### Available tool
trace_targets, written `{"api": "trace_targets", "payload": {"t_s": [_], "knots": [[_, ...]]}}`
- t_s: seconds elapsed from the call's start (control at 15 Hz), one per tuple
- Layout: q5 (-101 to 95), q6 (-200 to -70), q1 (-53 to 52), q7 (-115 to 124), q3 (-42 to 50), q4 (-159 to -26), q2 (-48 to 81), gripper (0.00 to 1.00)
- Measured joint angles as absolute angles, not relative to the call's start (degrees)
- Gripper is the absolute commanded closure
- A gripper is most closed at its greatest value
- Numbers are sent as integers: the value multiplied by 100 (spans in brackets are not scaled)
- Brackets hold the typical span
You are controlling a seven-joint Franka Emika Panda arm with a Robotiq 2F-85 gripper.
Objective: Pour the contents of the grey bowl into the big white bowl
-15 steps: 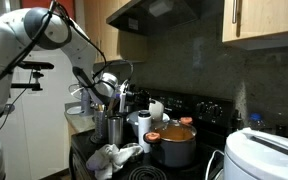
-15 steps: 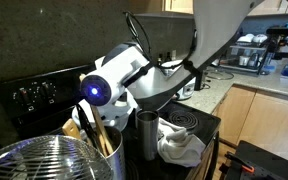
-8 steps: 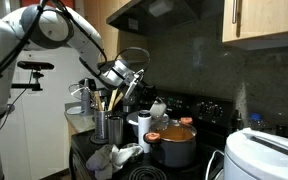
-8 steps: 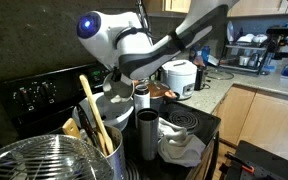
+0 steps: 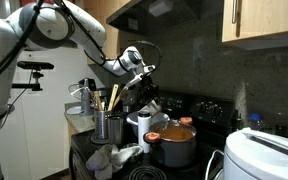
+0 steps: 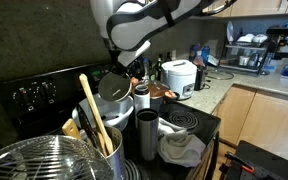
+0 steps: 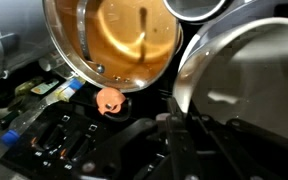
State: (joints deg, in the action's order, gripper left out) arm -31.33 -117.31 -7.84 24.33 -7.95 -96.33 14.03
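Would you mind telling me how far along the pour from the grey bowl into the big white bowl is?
Done: the gripper holds the grey bowl by its rim, off the stove and tilted. In hand: it hangs near the big white bowl beside the dark pot. Left: little if any of the pour; nothing visibly leaves the bowl, and its contents cannot be made out.

The arm (image 5: 46, 22) is glossy white: 2 fat, rounded shells that narrow into a slimmer white link, with dark bands where the segments meet. In an exterior view the wrist housing (image 6: 134, 25) is a smooth white bulb with grey seams. A thin black cable (image 5: 139, 44) arcs over the wrist. The gripper (image 5: 144, 80) is black and blocky. In the wrist view, blurred dark bars are probably its fingers (image 7: 176, 140).
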Motion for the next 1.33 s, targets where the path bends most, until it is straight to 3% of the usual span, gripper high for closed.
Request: {"api": "trace_targets", "payload": {"t_s": [0.6, 1.33], "knots": [[-1286, -10259, -737, 1812, -551, -8919, 932, 95], [-1080, -8878, 233, 1599, 422, -9149, 176, 95]]}}
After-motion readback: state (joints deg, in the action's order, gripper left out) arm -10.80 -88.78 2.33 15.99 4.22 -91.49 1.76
